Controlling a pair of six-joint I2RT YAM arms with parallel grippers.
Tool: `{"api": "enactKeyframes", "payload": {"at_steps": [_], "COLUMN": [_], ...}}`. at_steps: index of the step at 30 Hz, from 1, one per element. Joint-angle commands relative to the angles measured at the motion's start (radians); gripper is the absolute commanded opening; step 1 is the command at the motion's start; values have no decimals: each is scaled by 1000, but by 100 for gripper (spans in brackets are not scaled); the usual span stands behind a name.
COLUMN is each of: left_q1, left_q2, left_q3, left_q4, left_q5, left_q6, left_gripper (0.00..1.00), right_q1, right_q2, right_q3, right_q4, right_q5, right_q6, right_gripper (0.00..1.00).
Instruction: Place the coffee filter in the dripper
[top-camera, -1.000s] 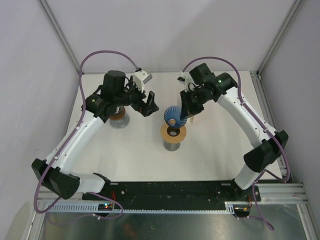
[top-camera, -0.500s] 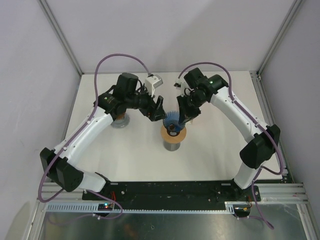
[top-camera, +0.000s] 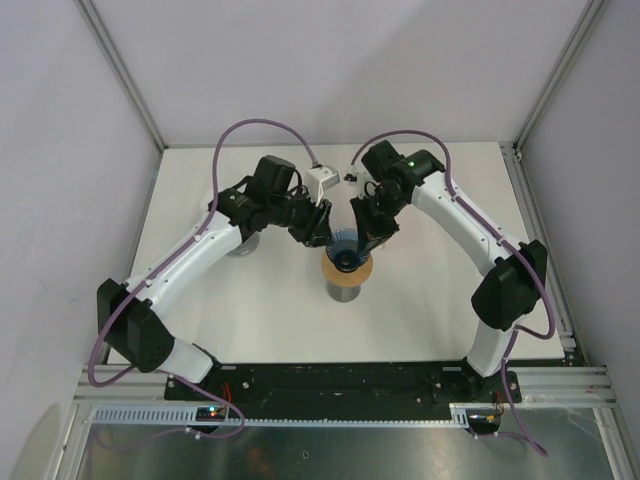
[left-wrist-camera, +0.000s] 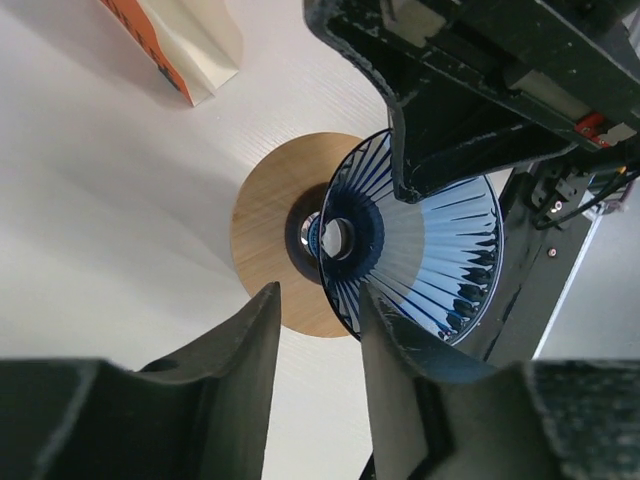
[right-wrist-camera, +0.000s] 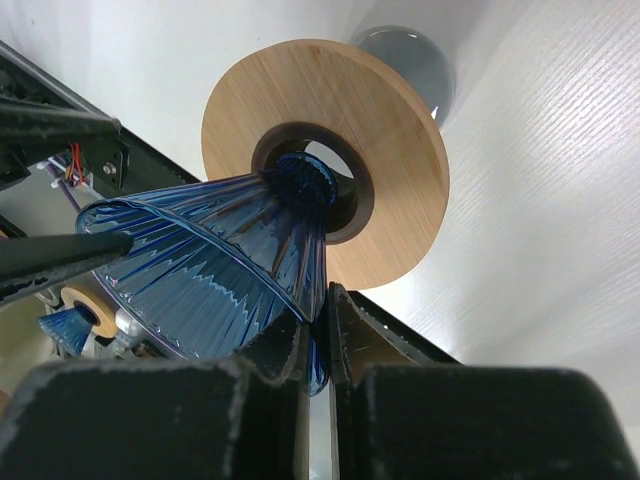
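On the far left of the left wrist view, an orange-and-white carton (left-wrist-camera: 172, 42) on the white table (top-camera: 260, 310), print too cropped to read. Beneath the left arm (top-camera: 190, 264), a second stand (top-camera: 239, 247), mostly hidden. Stretched from the near-left corner up and inward, with the left gripper (left-wrist-camera: 320, 295) half-spread astride the rim of the blue dripper (top-camera: 345, 242); a sliver of gap beside one finger (left-wrist-camera: 252, 340), so not clamped. At centre, tilted on its side over the wooden ring (top-camera: 347, 270) atop a glass stand (top-camera: 344, 289), narrow end at the ring's hole; inside, ribbed blue glass down to the neck. No telling where the coffee filter lies. From the right, arched over by the right arm (top-camera: 470, 226), with the right gripper (right-wrist-camera: 318, 328) pinched tight on the dripper's rim.
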Motion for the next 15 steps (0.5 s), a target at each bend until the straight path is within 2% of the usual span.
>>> {"api": "enactKeyframes", "payload": {"at_steps": [1,10,15], "left_q1": [-14,-15,-14], "left_q2": [-6,16,30], "left_q3": [-15,-47,-62], "left_q4": [4,3,2], "left_q5": [10,-4,-19], "left_q6": [20,44,58], "left_gripper": [38,26,15], "right_q1": [5,-1,-3], "right_q2": [17,49,67], "right_q3": [49,54,54], "right_q4": [-36,-40,-32], "right_q5": [-18,-34,-31], "right_q6": [-25,-35,-35], "right_gripper": [0,0,0]}}
